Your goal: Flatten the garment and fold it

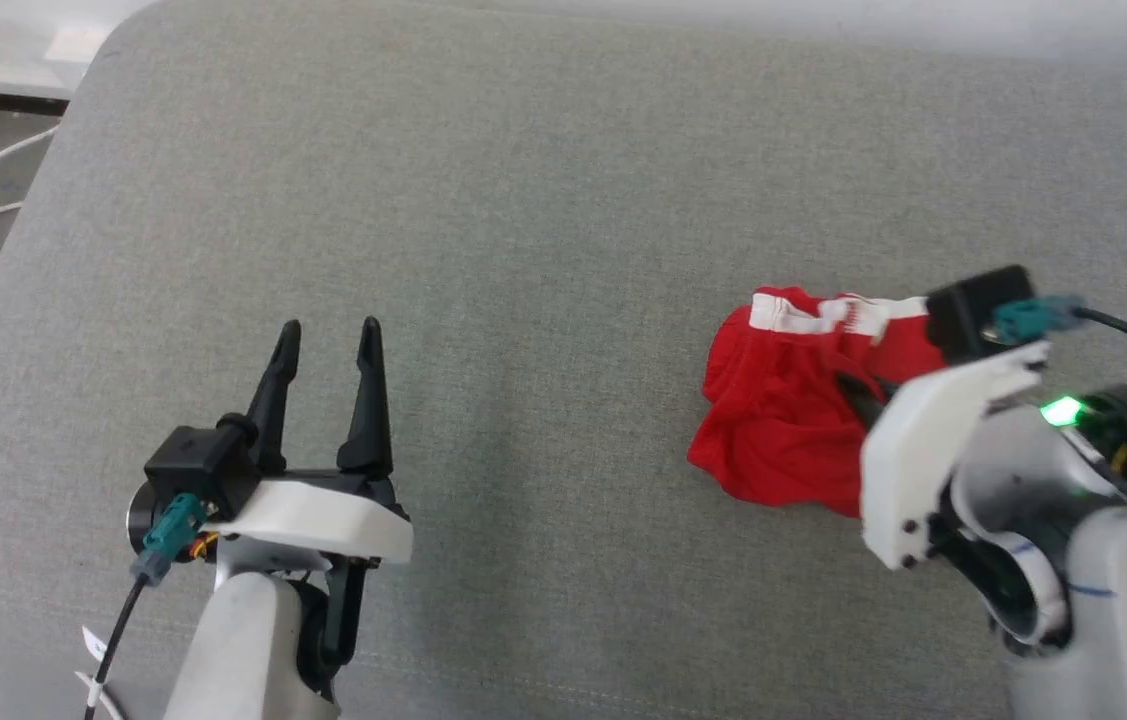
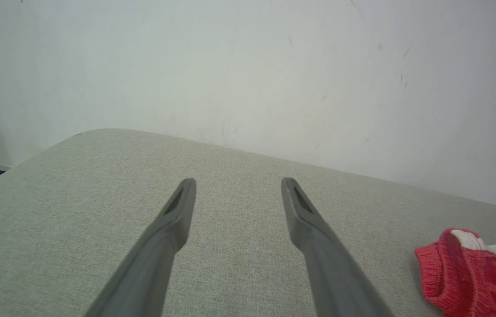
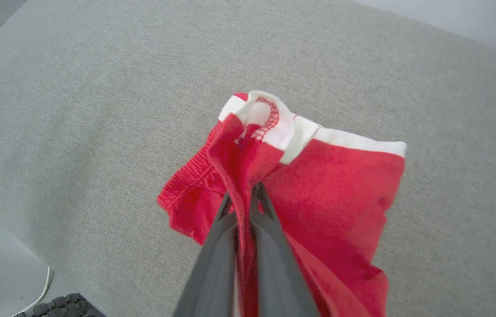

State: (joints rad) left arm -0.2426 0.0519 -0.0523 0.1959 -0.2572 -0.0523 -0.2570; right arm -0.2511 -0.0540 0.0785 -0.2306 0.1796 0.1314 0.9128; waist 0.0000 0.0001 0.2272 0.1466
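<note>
Your right gripper (image 3: pixel 241 198) pinches a thin ridge of the bunched bright red fabric shorts (image 1: pixel 783 410), white-striped, at four o'clock on the grey cloth surface (image 1: pixel 523 200); pulling may slip it free. Your left gripper (image 1: pixel 329 330), eight o'clock, gapes empty.

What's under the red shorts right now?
The red shorts rest crumpled on the grey padded surface, a fold pinched in the right gripper. Whatever lies beneath the bunched fabric is covered.

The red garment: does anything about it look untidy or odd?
Yes. The garment lies crumpled in a heap on the grey surface, its white stripe twisted and folded over. The right gripper pinches a raised fold of it. No tear shows.
</note>
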